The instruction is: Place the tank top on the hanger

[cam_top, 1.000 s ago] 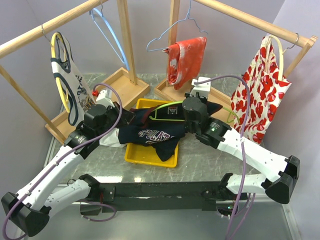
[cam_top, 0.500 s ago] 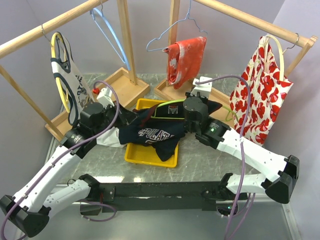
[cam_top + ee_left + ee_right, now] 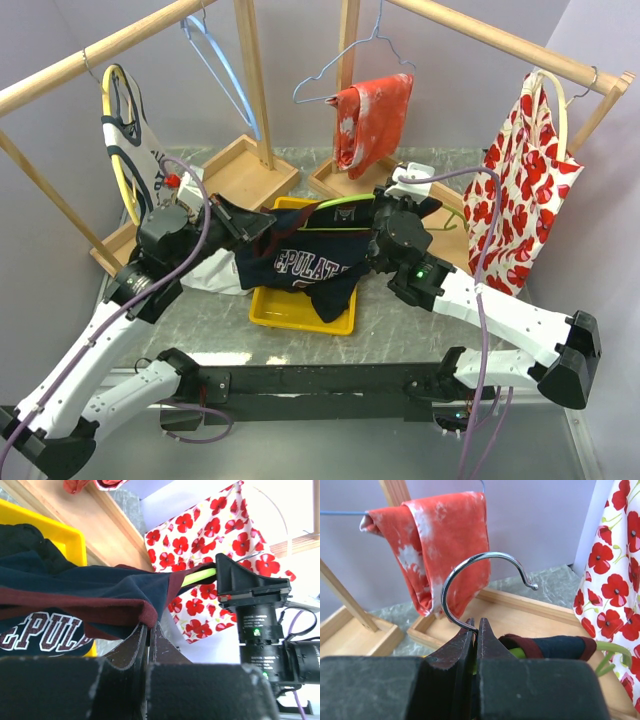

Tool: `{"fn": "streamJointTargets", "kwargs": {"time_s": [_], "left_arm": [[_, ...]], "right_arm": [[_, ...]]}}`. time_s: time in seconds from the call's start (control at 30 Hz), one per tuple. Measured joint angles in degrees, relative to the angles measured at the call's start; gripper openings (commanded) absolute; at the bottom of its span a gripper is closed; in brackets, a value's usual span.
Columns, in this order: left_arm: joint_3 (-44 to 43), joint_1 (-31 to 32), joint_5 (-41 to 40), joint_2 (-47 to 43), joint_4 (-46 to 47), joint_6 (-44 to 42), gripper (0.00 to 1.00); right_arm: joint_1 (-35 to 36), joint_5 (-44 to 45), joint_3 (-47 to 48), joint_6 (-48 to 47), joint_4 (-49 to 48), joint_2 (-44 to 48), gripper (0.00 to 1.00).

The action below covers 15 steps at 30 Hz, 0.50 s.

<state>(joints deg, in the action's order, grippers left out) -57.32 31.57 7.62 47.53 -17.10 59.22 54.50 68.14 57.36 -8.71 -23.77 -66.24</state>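
Tank top (image 3: 312,262) hangs stretched over the yellow tray (image 3: 265,308) mid-counter, w/ one end of the hanger (image 3: 345,203) inside. Left gripper (image 3: 238,224) jaws clench its red hem — prob. to spread the opening. Right gripper (image 3: 385,208) jaws clamp the hanger's neck — steadying it.

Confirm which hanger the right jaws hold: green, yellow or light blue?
The lime-green hanger, clamped at its metal hook, inside the tank top. Yellow hanger and light blue hanger hang on the rack.
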Motion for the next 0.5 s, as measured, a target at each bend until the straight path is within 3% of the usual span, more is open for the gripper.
{"fn": "streamJointTargets", "kwargs": {"time_s": [0.17, 0.5], "left_arm": [[-1.2, 0.0, -0.9, -0.8, -1.0, -0.1, 0.01], [-1.0, 0.0, 2.3, 1.1, -3.4, -5.0, 0.02]], "right_arm": [[-0.8, -0.2, 0.0, -0.7, -2.2, 0.0, 0.0], [-2.7, -1.2, 0.8, 1.8, 2.6, 0.1, 0.0]]}}
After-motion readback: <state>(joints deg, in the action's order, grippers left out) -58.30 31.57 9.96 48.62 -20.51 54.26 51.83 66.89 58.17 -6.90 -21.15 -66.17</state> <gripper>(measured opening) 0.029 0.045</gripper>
